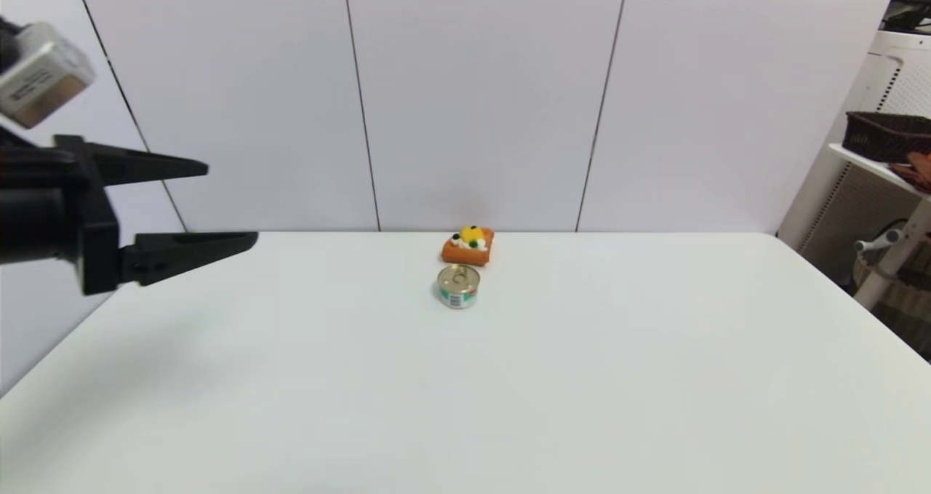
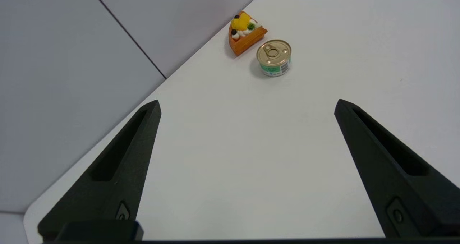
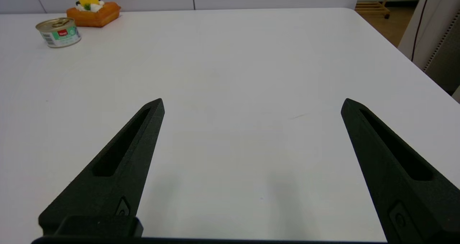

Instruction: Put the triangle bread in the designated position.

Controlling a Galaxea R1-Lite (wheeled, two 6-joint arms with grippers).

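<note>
Head view: orange-brown wedge-shaped triangle bread (image 1: 468, 246) sits just behind gold-lidded tin can (image 1: 458, 287) on white counter (image 1: 509, 377). Left claw (image 1: 231, 204) spread, well apart. Approach clear of can. Right claw (image 3: 251, 104) spread, idle.

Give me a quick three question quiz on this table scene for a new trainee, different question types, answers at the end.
1. True or false: the left gripper is shut on the triangle bread.
2. Which lies nearer the back wall? A: the tin can. B: the triangle bread.
3. Fill in: the right gripper hangs open over bare ____.

Key: 1 false, it is open, up near the table's left edge, away from both items. 2 B. 3 table.
</note>
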